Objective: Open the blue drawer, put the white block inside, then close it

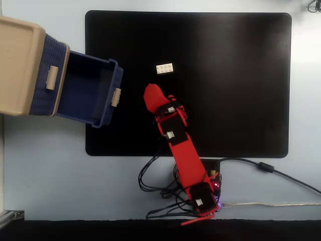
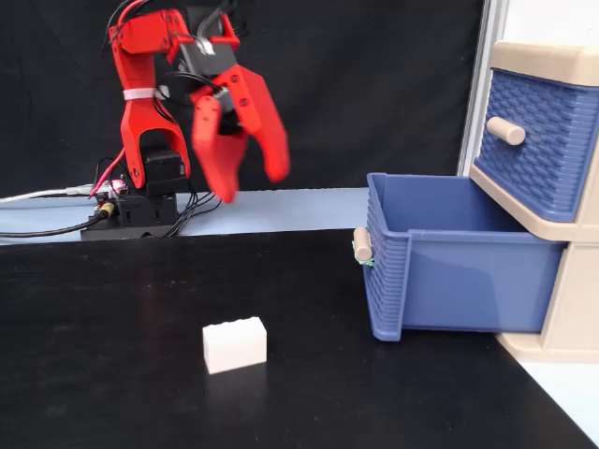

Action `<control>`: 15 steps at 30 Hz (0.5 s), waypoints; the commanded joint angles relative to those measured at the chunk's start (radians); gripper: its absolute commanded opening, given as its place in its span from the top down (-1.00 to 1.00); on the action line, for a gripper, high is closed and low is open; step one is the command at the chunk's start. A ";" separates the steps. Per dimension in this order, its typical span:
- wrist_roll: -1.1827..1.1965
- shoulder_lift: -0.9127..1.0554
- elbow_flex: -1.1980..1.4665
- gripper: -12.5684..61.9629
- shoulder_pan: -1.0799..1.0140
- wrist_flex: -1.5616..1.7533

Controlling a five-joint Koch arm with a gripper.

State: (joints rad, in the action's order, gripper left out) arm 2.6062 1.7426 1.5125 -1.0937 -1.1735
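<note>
One block [image 2: 235,345] lies at 12 o'clock from our gripper [image 1: 153,95]. It looks light and rigid; we grip its long sides. Jaws are spread wide, empty.

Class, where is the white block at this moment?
The white block lies on the black mat, outside the open blue drawer. In the top-down fixed view it sits right of the drawer, just beyond the raised gripper.
</note>
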 commanded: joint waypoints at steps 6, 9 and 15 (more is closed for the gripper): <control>0.322 -0.431 -0.377 -0.24 -0.172 -0.107; 0.451 -0.505 -0.494 -0.24 -0.173 -0.184; 0.485 -0.629 -0.611 -0.24 -0.173 -0.227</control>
State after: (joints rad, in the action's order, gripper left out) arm 3.0588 1.0891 0.9449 -1.2563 -1.3944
